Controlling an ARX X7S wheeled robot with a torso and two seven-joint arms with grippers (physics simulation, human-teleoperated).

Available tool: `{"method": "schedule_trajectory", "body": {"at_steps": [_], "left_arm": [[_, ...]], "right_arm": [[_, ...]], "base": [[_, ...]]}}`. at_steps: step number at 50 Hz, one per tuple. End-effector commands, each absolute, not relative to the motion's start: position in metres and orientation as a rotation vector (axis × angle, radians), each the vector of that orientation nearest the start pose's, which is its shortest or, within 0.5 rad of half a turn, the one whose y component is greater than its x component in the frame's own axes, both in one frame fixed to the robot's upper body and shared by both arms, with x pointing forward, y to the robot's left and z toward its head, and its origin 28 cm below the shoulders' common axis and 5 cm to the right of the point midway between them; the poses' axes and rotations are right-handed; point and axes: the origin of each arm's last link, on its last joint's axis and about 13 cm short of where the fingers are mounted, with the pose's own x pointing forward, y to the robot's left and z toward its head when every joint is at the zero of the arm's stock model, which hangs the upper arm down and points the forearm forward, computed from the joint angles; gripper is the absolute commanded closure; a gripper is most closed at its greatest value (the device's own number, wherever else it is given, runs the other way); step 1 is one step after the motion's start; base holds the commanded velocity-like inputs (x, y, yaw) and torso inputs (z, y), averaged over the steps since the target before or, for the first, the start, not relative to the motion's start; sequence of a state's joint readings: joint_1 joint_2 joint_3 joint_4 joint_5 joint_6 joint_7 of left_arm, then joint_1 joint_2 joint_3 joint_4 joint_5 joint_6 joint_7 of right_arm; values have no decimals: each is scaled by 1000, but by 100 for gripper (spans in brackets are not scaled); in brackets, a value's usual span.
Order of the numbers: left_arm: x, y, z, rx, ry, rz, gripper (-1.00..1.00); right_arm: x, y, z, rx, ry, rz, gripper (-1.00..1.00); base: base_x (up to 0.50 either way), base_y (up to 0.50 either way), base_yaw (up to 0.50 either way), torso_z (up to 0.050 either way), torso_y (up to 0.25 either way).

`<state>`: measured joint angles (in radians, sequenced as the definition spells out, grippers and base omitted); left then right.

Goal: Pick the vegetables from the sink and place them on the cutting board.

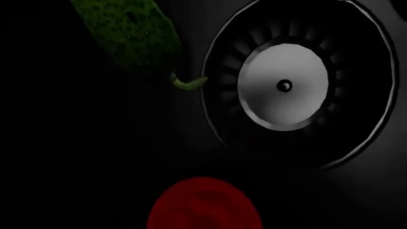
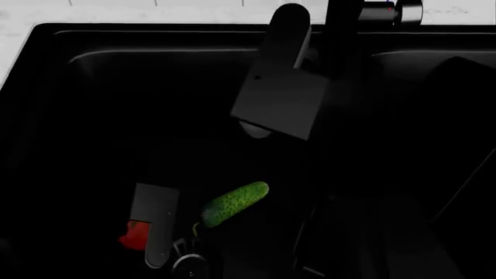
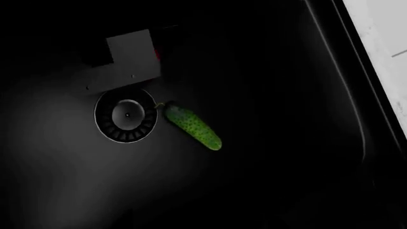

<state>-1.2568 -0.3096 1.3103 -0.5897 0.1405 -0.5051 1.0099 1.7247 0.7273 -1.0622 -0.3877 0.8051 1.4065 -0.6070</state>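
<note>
Tomato [image 2: 133, 233]: lies on the floor of the left basin of the sink [image 2: 46, 116], beside the round metal drain [image 2: 188, 263]. In the head view it is largely covered by the left arm [image 2: 155, 224], which hangs directly over it; only a red edge shows. The left wrist view shows it close below the camera, its top lit dull red.

Cucumber [image 2: 234, 203]: lies flat on the same basin floor, just beside the tomato and apart from it, its stem end pointing at the drain rim. It is untouched.

Left gripper: not visible in any view, so whether it is open, closed or holding anything cannot be told. The tomato appears to rest on the basin floor, unlifted.

Right arm [image 2: 279, 87]: held higher over the middle of the basin, well above both vegetables. Its gripper is not visible either; state cannot be told.

Cutting board: not in view. White tabletop [image 2: 155, 11] shows along the far edge of the sink and around its far left corner.

Judgement: the first pick is in hand, with the left arm over the tomato. The next move calls for a straight descent and a centred grip, since a round glossy fruit may roll away.

Writing or brands: none legible
</note>
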Motion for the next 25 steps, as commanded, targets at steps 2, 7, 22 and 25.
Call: {"method": "schedule_trajectory", "body": {"at_steps": [2,7,22,25], "left_arm": [[398,199,165,1404,621,-1116,100],[394,197,158,1437,561,-1144,100],[368,214,225,1273,22,-987,100],[364,218,231,1271,-21,-976,100]], "right_arm": [[270,-135,355,-923,451,846,-100],[271,-134,355,-923,444,846,-100],[272,-134,358,-923,422,835,-100],[274,-134,359,-926,417,825,-100]], "base": [[33,0,3,0,0],[34,0,0,-3,-11],[35,0,0,-2,-4],[36,0,0,0,0]]}}
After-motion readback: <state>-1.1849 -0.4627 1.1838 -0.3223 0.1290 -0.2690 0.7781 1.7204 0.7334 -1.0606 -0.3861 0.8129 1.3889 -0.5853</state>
